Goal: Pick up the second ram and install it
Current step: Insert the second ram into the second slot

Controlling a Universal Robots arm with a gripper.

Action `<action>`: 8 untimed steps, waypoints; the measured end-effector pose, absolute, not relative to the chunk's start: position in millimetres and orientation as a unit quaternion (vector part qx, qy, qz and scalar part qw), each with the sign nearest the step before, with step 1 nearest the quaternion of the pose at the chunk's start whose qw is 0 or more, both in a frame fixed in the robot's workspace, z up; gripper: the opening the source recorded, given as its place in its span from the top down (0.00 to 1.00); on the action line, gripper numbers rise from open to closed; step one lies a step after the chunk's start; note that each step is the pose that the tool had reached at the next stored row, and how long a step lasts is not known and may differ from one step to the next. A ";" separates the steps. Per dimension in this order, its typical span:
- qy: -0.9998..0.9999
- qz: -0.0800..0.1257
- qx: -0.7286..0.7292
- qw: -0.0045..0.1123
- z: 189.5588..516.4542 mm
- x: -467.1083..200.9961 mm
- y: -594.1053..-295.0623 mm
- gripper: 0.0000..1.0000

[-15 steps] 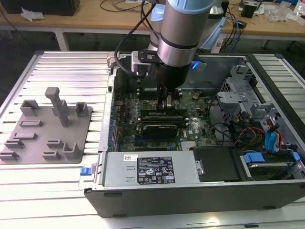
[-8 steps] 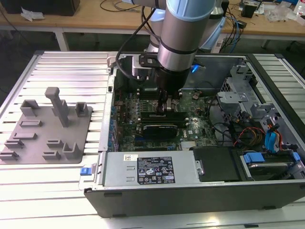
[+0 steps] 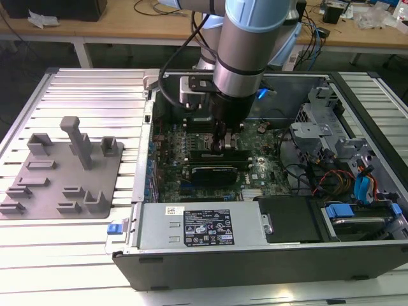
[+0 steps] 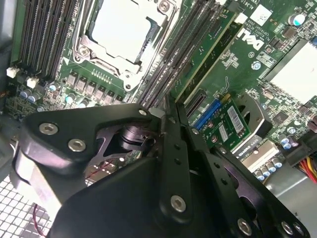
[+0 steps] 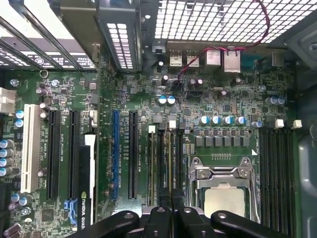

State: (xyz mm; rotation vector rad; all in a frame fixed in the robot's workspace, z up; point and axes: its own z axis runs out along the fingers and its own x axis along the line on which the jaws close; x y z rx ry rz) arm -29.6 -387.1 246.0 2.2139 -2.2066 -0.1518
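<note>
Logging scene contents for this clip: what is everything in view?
Computer case: one, black, open on the slatted table.
Motherboard: one, green, inside the case.
CPU socket: one, silver, on the motherboard.
RAM sticks: two seen, green, seated beside the socket.
Power supply: one, grey, along the case's near wall.
Parts fixture: one, grey, exterior view's left.
Robot arm: one, grey and blue, over the case.
Gripper: one, black, low over the memory slots.

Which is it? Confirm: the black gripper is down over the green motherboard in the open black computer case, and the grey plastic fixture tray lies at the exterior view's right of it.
Wrong side. The exterior view shows the grey plastic fixture tray at its left of the open black computer case, not the right. The black gripper is indeed down over the green motherboard inside it.
</note>
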 end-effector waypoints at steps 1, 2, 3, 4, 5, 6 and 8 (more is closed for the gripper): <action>-0.705 -0.048 0.707 0.006 245.6 -29.7 -386.6 0.91; -0.705 -0.049 0.707 0.006 244.9 -29.7 -385.7 0.91; -0.705 -0.048 0.707 0.006 244.3 -29.7 -385.4 0.91; -0.705 -0.048 0.707 0.007 243.9 -29.7 -385.3 0.91; -0.706 -0.047 0.707 0.008 243.5 -29.7 -385.4 0.91; -0.706 -0.047 0.707 0.008 242.4 -29.7 -385.4 0.91; -0.706 -0.047 0.707 0.008 242.0 -29.7 -385.3 0.91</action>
